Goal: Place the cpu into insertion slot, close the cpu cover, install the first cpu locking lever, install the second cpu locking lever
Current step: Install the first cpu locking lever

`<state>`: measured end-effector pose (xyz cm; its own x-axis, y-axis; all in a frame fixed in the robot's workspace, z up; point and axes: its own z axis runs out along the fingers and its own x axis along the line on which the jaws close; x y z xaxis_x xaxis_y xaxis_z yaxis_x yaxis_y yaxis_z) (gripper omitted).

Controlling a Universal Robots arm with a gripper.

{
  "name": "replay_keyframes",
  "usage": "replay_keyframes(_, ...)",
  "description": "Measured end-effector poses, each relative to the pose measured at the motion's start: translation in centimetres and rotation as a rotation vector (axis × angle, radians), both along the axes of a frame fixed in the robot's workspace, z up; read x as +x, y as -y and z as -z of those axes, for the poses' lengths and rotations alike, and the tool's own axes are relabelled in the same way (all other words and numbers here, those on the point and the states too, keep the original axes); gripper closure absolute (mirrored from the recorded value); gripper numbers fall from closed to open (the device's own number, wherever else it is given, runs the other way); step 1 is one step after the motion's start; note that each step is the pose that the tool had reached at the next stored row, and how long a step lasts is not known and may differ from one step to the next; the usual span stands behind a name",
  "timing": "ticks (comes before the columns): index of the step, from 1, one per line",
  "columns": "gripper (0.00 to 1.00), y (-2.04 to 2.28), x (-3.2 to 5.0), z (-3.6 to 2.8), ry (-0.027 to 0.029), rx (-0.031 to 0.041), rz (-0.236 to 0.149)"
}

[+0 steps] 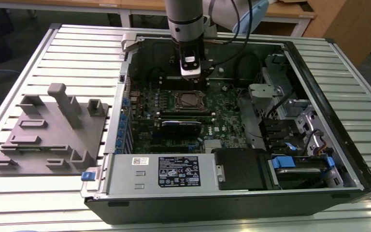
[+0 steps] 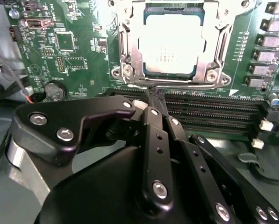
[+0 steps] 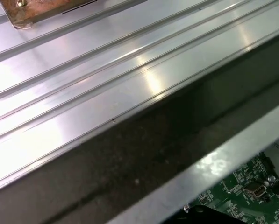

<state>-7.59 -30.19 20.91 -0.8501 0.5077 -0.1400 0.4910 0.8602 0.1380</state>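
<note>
The gripper [image 2: 154, 93] is nearest the lens in the second wrist view: its black linkages converge on fingertips [image 2: 151, 100] pressed together with no gap between them and nothing held, poised just short of the near edge of the insertion slot [image 2: 174, 44]. Taking that slot as the landmark, the open computer case [image 1: 314, 72] surrounds it on all sides, lying on a ribbed aluminium table [image 1: 76, 48], and the green motherboard [image 2: 78, 56] carries it. In the exterior view the arm [image 1: 185, 19] stands directly over the far side of the slot [image 1: 190, 100], with the grey fixture block [image 1: 50, 130] well apart toward the exterior view's left. The long black memory slots [image 2: 209, 112] run beneath and beside the fingers. The cpu cover [image 2: 130, 56] appears folded down as a silvery frame on the slot, and the cpu [image 2: 173, 43] sits inside its window, seated flat. The work therefore appears to stand at the lever stage; whether either locking lever is latched cannot be told. To do this step well, the clenched tips should press a lever squarely, travel low and steady, and stay clear of the memory slots and the chip's top.
</note>
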Motion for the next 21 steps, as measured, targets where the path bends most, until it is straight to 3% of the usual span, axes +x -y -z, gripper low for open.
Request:
replay_keyframes(4, 0.9, 0.02, 0.0, -0.48, 0.0, 0.003, 0.0)
replay_keyframes(13, 0.9, 0.02, 0.01, -0.51, -0.0004, 0.0008, 0.0)
replay_keyframes(16, 0.9, 0.03, 0.03, -0.51, -0.0099, -0.0138, -0.007)
replay_keyframes(21, 0.9, 0.07, 0.09, -0.51, -0.0377, -0.0511, -0.024)
